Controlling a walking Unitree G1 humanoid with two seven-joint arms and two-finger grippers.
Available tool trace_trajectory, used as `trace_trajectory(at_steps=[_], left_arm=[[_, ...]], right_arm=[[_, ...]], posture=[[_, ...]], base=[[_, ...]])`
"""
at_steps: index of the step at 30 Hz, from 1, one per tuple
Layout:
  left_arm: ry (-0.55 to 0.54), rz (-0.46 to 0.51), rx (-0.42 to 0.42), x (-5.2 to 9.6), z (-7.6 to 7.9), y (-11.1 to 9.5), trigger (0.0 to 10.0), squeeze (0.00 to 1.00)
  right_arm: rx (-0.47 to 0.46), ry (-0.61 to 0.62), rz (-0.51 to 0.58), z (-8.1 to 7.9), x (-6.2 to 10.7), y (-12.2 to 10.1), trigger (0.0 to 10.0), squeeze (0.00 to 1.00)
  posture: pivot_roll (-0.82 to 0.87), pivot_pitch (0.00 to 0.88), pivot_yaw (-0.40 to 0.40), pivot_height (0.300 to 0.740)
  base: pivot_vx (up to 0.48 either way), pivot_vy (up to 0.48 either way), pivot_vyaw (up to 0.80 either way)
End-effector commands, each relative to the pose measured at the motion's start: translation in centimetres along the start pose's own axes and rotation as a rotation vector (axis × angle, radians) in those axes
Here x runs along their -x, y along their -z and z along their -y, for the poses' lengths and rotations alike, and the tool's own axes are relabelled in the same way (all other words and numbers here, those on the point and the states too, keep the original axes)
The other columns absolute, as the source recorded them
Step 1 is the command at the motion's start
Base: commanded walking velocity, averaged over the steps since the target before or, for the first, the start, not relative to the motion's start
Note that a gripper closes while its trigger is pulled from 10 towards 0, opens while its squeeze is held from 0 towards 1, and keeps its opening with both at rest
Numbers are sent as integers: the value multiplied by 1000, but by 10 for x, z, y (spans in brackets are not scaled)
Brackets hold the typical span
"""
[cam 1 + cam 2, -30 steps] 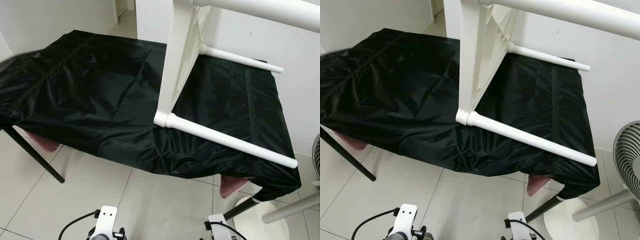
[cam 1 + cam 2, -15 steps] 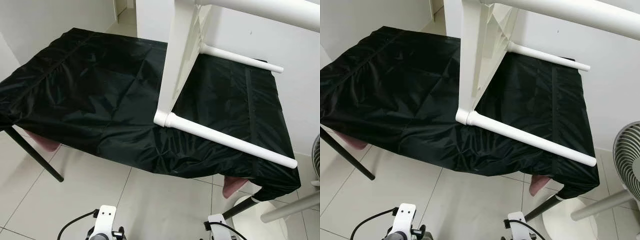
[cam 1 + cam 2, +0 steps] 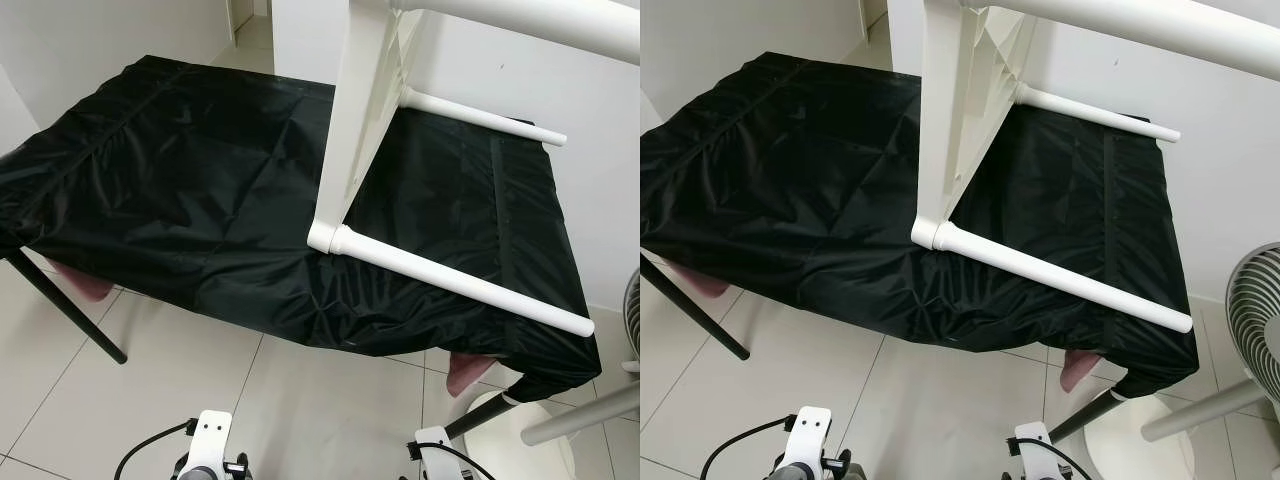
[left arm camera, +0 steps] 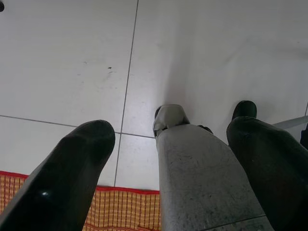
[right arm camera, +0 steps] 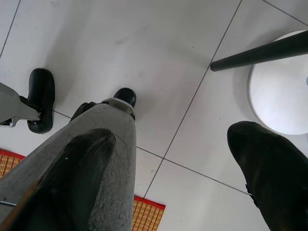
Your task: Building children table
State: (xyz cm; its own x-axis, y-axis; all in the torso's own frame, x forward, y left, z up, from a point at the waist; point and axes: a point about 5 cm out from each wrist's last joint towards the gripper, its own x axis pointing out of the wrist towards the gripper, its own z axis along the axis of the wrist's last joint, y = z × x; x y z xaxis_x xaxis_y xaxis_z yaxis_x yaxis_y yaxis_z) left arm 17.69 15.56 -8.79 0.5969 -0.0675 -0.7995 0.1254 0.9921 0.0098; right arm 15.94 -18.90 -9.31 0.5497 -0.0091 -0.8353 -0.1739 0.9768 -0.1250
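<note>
Two white round legs (image 3: 455,285) lie flat on worktop (image 3: 180,190) w/ glossy creased black cover | white children table frame (image 3: 355,120) stands tilted, joined to near leg | left claw (image 4: 166,159) idle over tiled floor (image 4: 72,57), fingers apart | right claw (image 5: 173,163) likewise apart, near white round fan base (image 5: 279,91)

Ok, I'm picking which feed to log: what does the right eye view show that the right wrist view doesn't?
Right eye view: the white children's table resting on the black cloth, and a fan. Right wrist view: the right gripper, fingers apart, the robot's leg and a woven mat. Both: tiled floor, black table leg, round white base.
</note>
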Motion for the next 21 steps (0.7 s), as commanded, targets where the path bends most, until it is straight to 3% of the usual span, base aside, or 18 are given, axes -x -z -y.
trace_trajectory(at_steps=[1, 11, 18, 21], left_arm=[[6, -60, 4, 3, 2, 15, 10000, 0], [11, -60, -3, 2, 3, 14, 10000, 0], [3, -77, 50, 3, 4, 19, 10000, 0], [18, -67, 17, 2, 6, 13, 10000, 0]], right_arm=[[9, -1, -24, -1, 1, 5, 10000, 0], [13, 1, -27, -1, 1, 6, 10000, 0], [-1, 18, -38, 2, 2, 9, 10000, 0], [18, 15, -29, 4, 1, 6, 10000, 0]], posture=[[153, 20, -32, 740], [148, 13, -42, 740], [130, 17, -35, 740], [114, 34, -38, 740]], base=[[0, 0, 0], [0, 0, 0], [0, 0, 0], [0, 0, 0]])
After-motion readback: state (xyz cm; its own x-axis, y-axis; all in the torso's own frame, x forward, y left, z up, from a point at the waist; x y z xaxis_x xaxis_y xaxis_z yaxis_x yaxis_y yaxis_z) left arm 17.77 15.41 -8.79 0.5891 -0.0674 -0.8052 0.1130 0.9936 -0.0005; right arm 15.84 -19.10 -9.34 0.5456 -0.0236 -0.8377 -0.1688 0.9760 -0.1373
